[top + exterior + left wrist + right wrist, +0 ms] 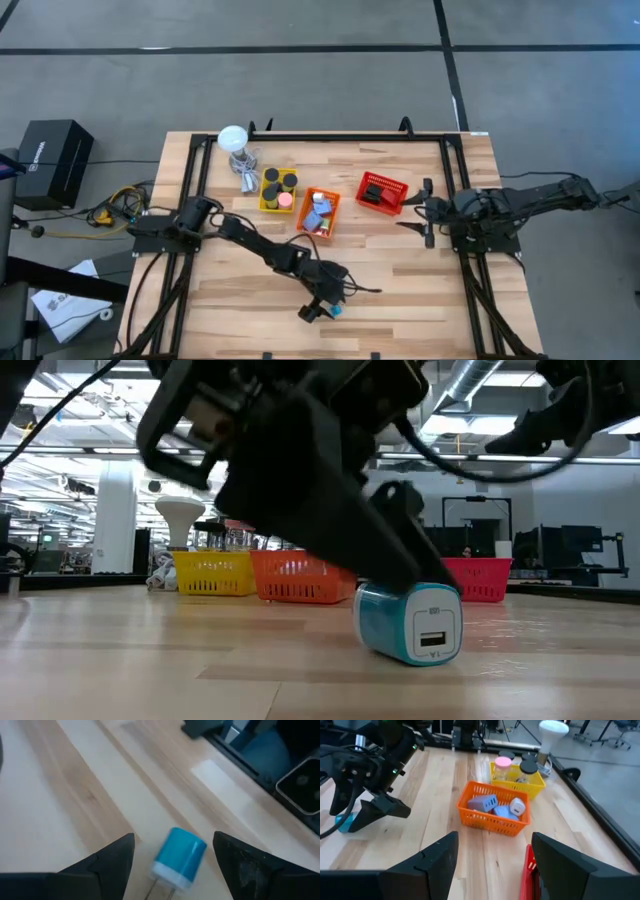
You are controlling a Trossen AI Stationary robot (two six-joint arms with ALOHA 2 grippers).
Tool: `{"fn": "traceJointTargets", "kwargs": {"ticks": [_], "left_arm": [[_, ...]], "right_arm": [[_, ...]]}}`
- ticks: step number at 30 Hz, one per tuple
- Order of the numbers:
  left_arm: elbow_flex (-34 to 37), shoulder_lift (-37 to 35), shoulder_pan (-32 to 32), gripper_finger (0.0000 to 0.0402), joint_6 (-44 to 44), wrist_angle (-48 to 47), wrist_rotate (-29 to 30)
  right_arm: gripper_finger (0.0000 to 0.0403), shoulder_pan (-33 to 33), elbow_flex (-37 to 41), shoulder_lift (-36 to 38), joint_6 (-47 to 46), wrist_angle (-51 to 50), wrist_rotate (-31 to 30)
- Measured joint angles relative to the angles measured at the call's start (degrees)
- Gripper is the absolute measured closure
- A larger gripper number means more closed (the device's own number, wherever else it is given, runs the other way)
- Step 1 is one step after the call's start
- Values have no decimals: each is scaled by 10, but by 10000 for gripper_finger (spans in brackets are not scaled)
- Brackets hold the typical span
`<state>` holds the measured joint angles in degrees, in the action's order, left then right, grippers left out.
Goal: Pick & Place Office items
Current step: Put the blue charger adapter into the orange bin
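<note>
A light-blue charger block [178,857] with a white end lies on its side on the wood near the table's near edge [336,311]. In the low view its USB face [432,640] looks toward the camera. My left gripper [173,840] is open and low over the block [410,622]. One finger stands on either side of the block, with a gap showing on both sides. Other light-blue blocks [495,806] lie in the orange basket [319,213]. Jars with black lids and one with a pink lid [285,200] sit in the yellow basket. My right gripper [495,837] waits open at the table's right side [425,210].
The yellow basket [268,204], the orange basket and the red basket [382,192] stand in a row at the table's middle to far part. A white round-headed stand [234,140] is at the far left. Bare wood lies around the block and between the arms.
</note>
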<state>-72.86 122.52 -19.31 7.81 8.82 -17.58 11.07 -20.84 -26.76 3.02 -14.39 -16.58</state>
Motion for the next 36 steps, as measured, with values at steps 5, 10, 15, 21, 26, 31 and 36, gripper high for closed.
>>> {"fn": "traceJointTargets", "kwargs": {"ticks": [5,10,15,21,26,31,36], "left_arm": [[1,16,-9,156,-3,-3,-4],[11,20,-7,172,-2,5,6],[13,12,-1,207,1,-1,11],[15,-14,19,256,5,-11,17],[15,-66,53,290,5,-52,37],[14,-139,108,306,17,-141,82],[14,-206,166,336,38,-212,164]], "right_arm": [[159,1,0,-23,-20,-1,0],[159,2,0,-45,-27,0,1],[159,2,0,-62,-46,0,2],[159,2,0,-80,-45,1,2],[159,2,0,-97,-35,1,2],[159,2,0,-104,-25,3,2],[159,1,0,-104,-15,1,2]]}}
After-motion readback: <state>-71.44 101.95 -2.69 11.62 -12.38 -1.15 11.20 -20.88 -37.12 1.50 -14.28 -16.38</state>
